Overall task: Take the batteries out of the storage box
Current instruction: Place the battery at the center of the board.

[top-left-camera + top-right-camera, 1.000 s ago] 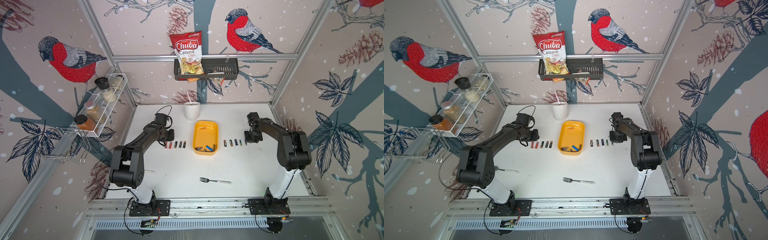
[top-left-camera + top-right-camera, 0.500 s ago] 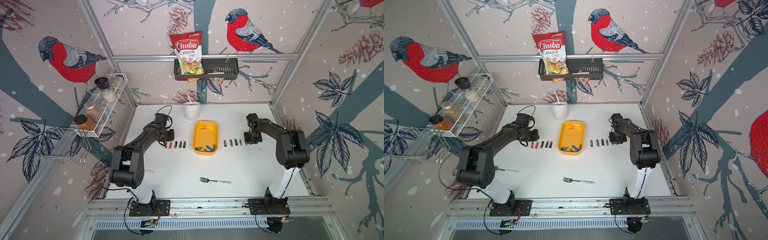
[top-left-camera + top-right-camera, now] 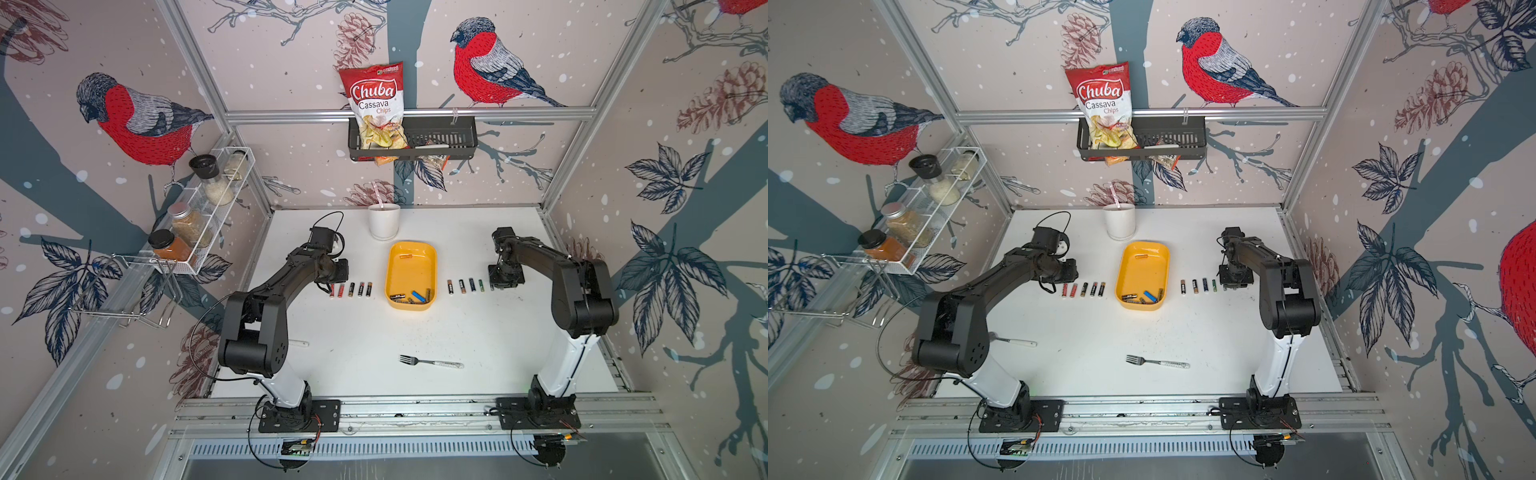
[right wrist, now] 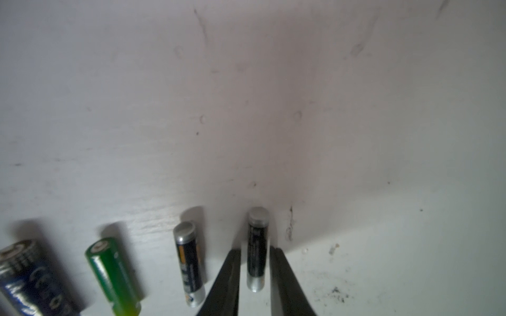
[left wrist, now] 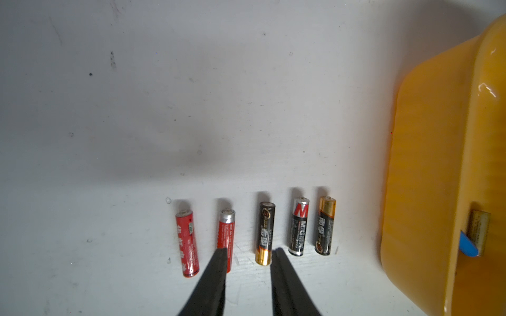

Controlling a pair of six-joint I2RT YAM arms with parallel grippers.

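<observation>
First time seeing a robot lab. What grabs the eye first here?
The bright yellow box at the centre of the table, with batteries lined up on both sides of it. Two black arms reach toward those rows, under walls papered with big red-breasted birds.

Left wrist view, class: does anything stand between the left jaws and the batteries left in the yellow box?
Yes. Two laid-out batteries lie between the left jaws and the yellow box, whose near wall rises before the batteries inside.
</observation>
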